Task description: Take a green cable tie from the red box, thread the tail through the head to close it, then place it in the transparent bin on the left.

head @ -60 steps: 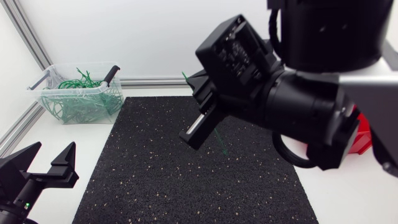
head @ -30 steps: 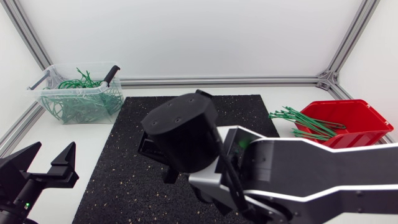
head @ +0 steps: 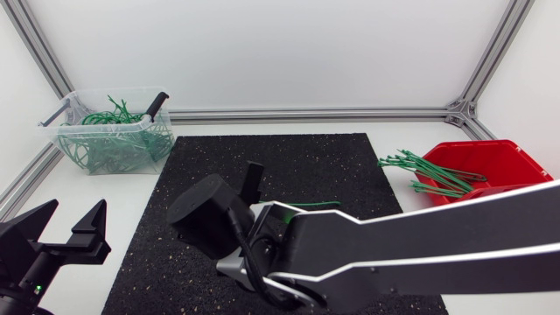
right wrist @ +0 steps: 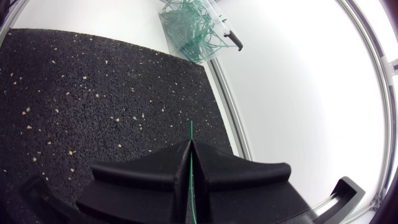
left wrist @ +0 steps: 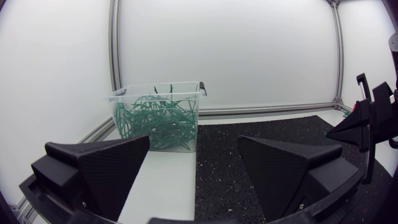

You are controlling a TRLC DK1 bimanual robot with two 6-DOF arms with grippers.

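My right arm comes in from the right and lies low across the black mat (head: 332, 166). Its gripper (head: 254, 175) is over the middle of the mat. In the right wrist view this gripper (right wrist: 190, 148) is shut on a thin green cable tie (right wrist: 191, 132), whose end pokes out ahead of the fingertips. Part of the tie (head: 306, 205) shows beside the wrist. The red box (head: 503, 166) at the right holds more green ties (head: 429, 171). At the far left, the transparent bin (head: 114, 131) holds several green ties. My left gripper (head: 74, 217) stands open and empty at the near left.
The mat (right wrist: 93, 93) covers the middle of the white table. From the left wrist, the bin (left wrist: 158, 118) stands ahead of the open left gripper (left wrist: 193, 168), with my right gripper (left wrist: 367, 121) off to the side. Aluminium rails (head: 306, 114) line the table's edges.
The right arm has come down from close under the head camera to low over the mat and swung toward the left. The left arm has not moved.
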